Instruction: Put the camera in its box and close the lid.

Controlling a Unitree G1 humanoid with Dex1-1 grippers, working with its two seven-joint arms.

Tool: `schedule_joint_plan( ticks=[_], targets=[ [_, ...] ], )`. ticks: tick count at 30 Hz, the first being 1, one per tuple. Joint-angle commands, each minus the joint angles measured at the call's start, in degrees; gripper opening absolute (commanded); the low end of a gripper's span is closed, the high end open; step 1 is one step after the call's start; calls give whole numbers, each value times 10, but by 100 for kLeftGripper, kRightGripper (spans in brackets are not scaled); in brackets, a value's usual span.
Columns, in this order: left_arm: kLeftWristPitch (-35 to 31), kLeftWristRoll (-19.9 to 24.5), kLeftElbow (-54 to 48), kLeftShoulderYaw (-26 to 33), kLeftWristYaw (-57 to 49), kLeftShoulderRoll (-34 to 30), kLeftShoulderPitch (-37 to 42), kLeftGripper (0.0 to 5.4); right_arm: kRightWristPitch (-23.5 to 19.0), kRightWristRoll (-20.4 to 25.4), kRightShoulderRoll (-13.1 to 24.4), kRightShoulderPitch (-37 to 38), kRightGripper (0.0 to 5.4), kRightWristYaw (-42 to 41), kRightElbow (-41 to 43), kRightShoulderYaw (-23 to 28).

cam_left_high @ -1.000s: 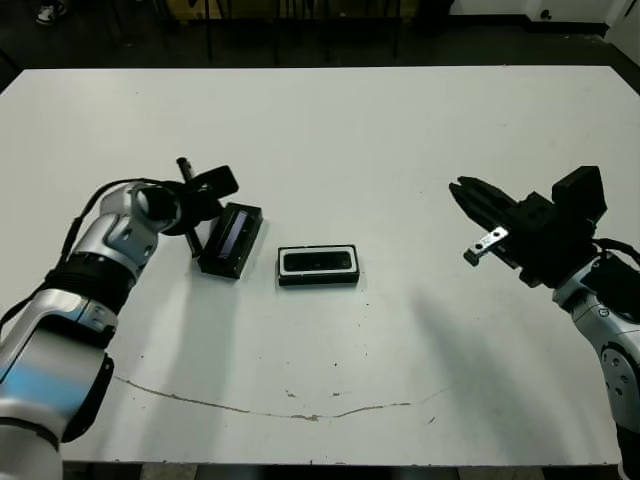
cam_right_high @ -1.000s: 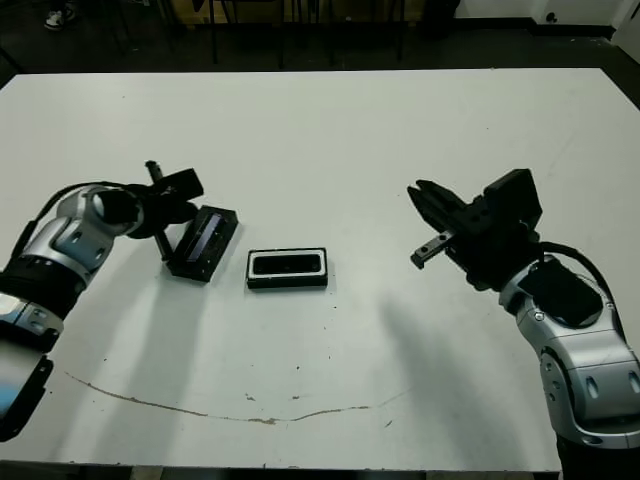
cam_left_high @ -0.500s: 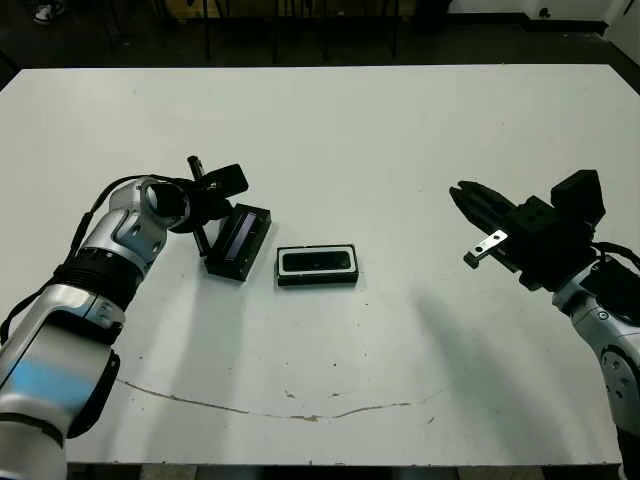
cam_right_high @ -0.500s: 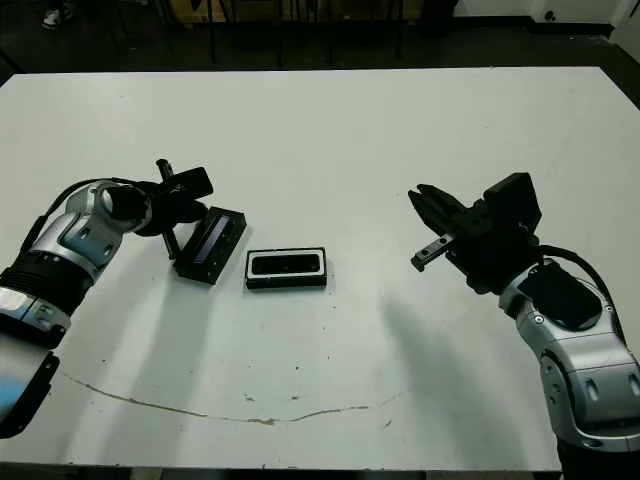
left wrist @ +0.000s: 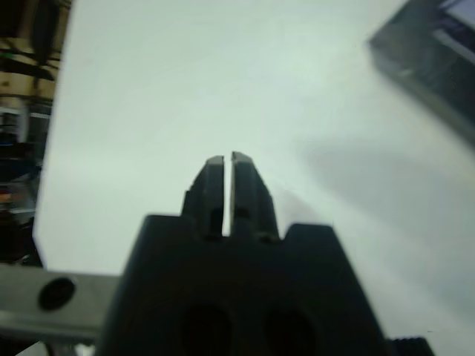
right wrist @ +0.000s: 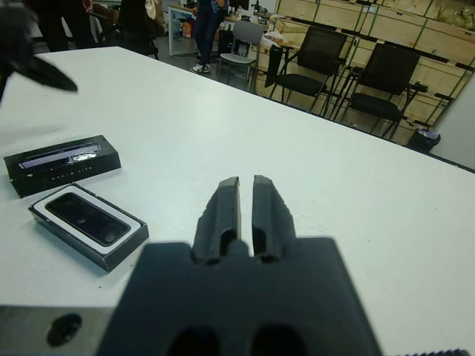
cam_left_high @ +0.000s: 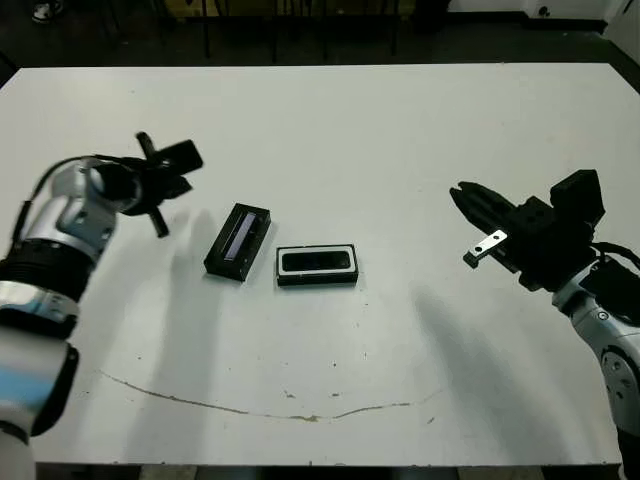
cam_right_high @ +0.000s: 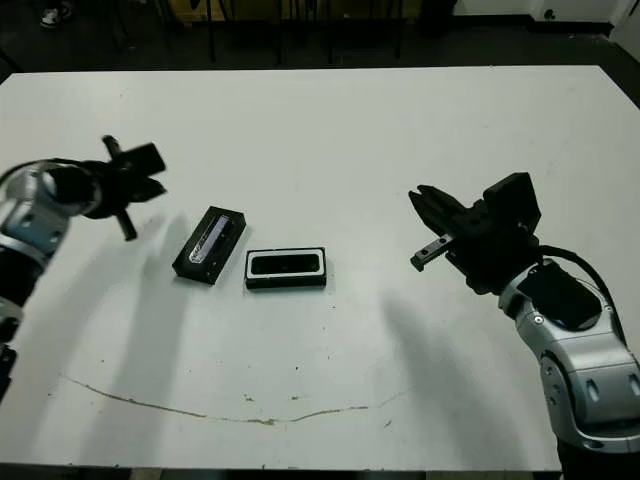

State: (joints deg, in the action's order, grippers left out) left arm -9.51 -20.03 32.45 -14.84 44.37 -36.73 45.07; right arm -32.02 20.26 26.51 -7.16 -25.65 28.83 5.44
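Starting at the left edge of the table (cam_left_high: 400, 130), finds the left gripper (cam_left_high: 158, 205) lifted clear of the surface, fingers pressed almost together on nothing, with only a sliver of light between them in its wrist view. Judges that an empty, moving pose: well apart from the lid and not set to take it.

Meets next the lid (cam_left_high: 238, 242), lying flat with its printed outer face up, skewed to the table's edges, just beside the left end of the box (cam_left_high: 318, 281). Cannot tell from here about contact between the two.

Sees the camera (cam_left_high: 318, 262) already down in the white hollow of the box, lying level within the rim. Counts the first half of the task as done and the closing as not yet done. Reads the lid as no snag: already right way up for seating on the rim.

Places box and lid near the table's middle, far from every edge, with bare white surface all round for an approach from either side.

Ends toward the table's right edge with the right gripper (cam_left_high: 462, 192), held above the surface and pointing past the box, toward the table's far side, fingers closed to a narrow slit, carrying nothing, well apart from the box.
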Motion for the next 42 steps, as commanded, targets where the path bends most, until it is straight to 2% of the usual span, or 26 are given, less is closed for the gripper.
schedule_joint_plan(
  ticks=[1, 5, 8, 12, 15, 21, 33, 37, 40, 42],
  targets=[
    [-24, 34, -83, 51, -19, -16, -55, 0, -7, 1, 4, 10, 1, 0, -2, 1],
    [-98, 139, -273, 169, -67, 29, -175, 0, -4, 0, 0, 14, 1, 4, -2, 0],
    [-158, 179, -425, 218, -124, 77, -265, 0, -3, -1, 0, 17, 1, 4, -3, 0],
    [-213, 184, -573, 211, -168, 108, -361, 30, -5, 4, -1, 20, 0, 4, -4, 3],
    [-230, 184, -629, 187, -180, 118, -409, 79, -1, 3, -2, 22, 0, 4, -5, 2],
    [-223, 184, -643, 138, -192, 130, -458, 189, -1, 2, -3, 30, 0, 7, 2, 2],
    [-187, 169, -612, 98, -224, 141, -455, 408, 2, 5, -7, 37, 0, 7, 1, 2],
    [-207, 171, -610, 102, -246, 159, -446, 481, 3, 4, -4, 37, 0, 5, 0, 0],
    [-247, 204, -608, 123, -258, 189, -431, 538, 5, 3, -4, 37, 0, 4, -2, -1],
    [-283, 223, -612, 135, -262, 200, -419, 539, 2, 3, -5, 38, 0, 7, 0, -2]
  ],
)
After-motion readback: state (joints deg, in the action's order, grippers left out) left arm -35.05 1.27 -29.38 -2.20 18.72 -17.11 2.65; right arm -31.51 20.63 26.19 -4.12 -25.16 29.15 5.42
